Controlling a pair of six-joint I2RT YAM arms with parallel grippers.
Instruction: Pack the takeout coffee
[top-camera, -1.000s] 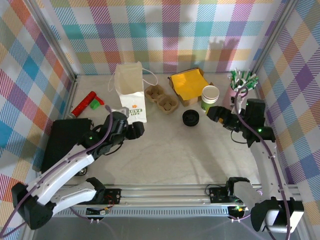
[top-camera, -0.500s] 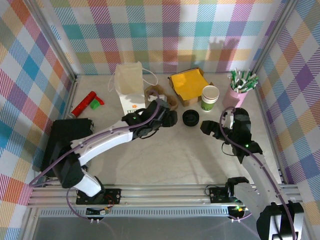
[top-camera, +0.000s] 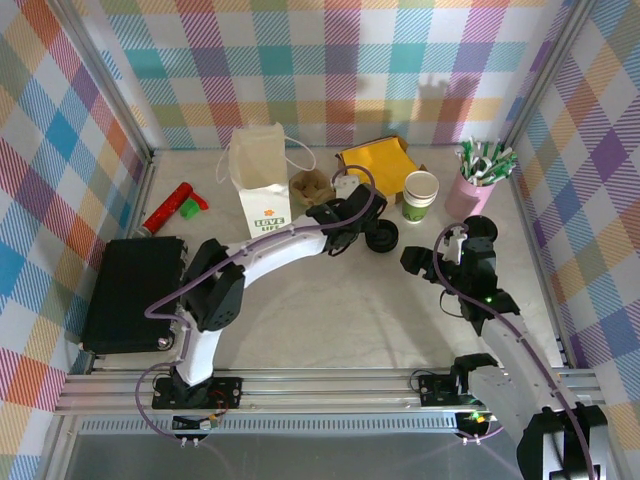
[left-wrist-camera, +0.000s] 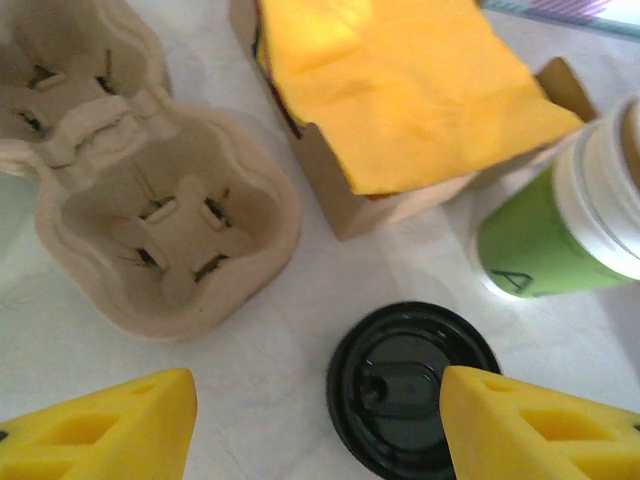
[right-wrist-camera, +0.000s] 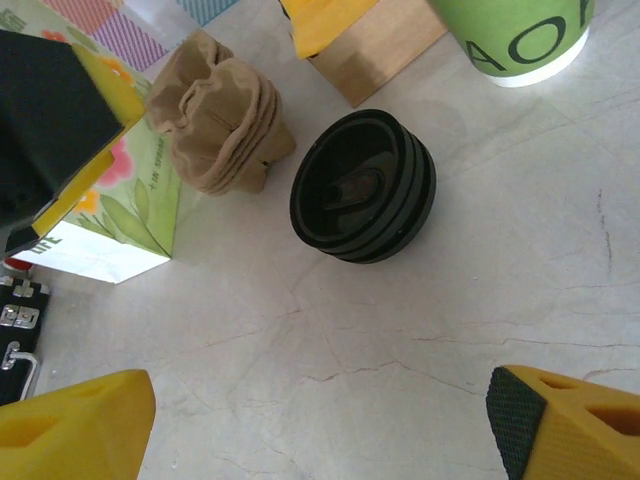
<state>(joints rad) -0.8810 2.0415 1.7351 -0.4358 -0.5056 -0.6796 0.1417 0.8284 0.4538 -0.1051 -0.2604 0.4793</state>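
The takeout coffee cup (top-camera: 420, 195), white above and green below, stands open at the back right, and its green wall (left-wrist-camera: 545, 235) shows in the left wrist view. Its black round lid (top-camera: 383, 237) lies on the table in front of it and looks like a short stack (right-wrist-camera: 365, 188). My left gripper (left-wrist-camera: 320, 440) hovers open over the lid (left-wrist-camera: 400, 385). Its right finger overlaps the lid's right edge, and nothing is held. My right gripper (right-wrist-camera: 320, 420) is open over bare table, nearer than the lid, with nothing between its fingers.
A brown pulp cup carrier (left-wrist-camera: 150, 230) and a cardboard box of yellow napkins (left-wrist-camera: 400, 90) sit behind the lid. A white paper bag (top-camera: 262, 190) stands to the left. A pink cup of sticks (top-camera: 478, 185) stands at the far right. A black case (top-camera: 130, 290) lies at the near left.
My left arm has swung from beside the paper bag rightward to above the lid. My right gripper has come down lower over nearly the same spot.
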